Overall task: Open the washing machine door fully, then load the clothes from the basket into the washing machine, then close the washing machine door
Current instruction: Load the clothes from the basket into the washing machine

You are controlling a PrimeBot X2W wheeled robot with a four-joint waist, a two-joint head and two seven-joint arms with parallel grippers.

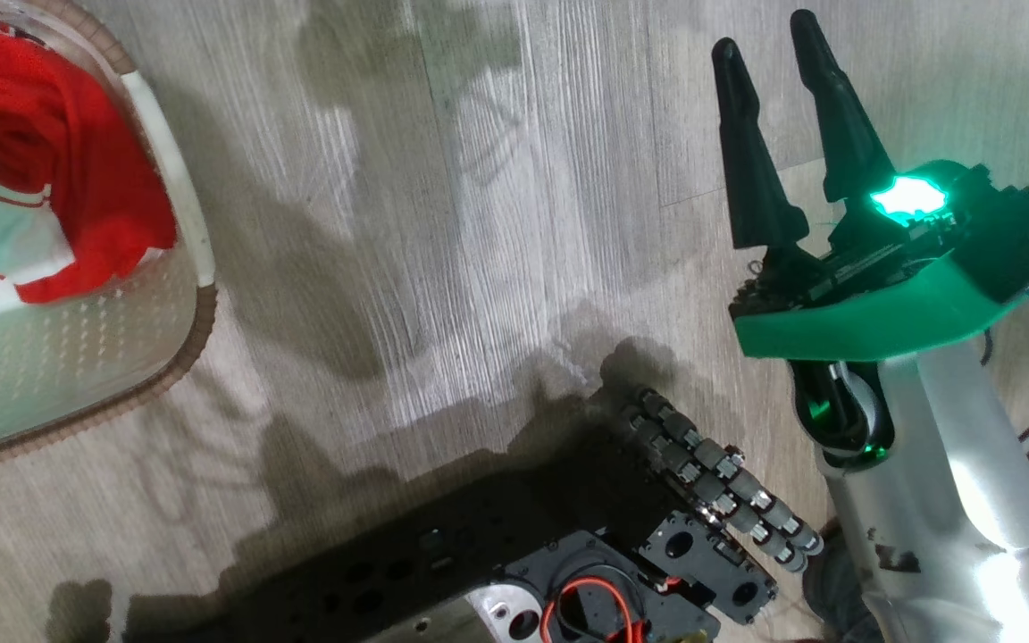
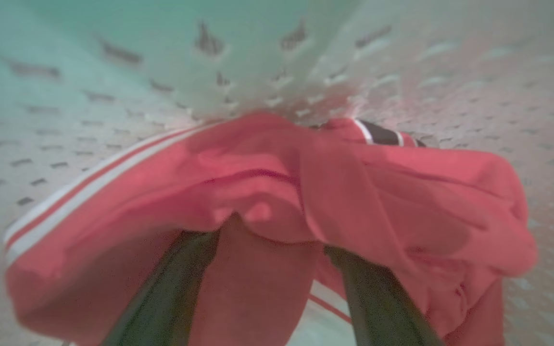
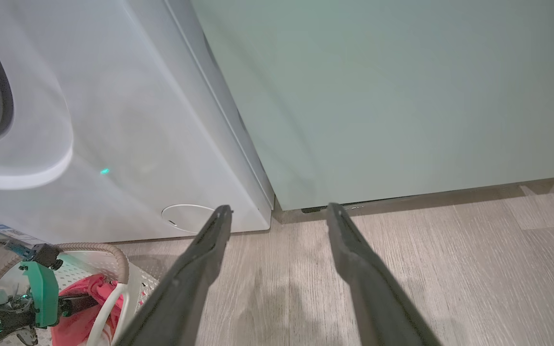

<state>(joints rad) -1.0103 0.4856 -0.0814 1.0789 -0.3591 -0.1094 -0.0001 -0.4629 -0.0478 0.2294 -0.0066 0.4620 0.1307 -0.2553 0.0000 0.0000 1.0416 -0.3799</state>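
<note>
Left gripper [image 2: 272, 240] tips buried under clothes [image 2: 402, 192] in the basket [image 2: 498, 86].
Both are spread open; right gripper [image 1: 765, 36] is seen above the floor [image 1: 479, 223].

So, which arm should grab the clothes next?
Left: the left end effector sits open in the basket, fingers straddling the clothes; the right end effector hangs open over floor beside the washing machine.

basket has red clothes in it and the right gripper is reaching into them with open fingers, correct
No, the left gripper is the one reaching into the red clothes in the basket, fingers open; the left wrist view shows it.
</note>
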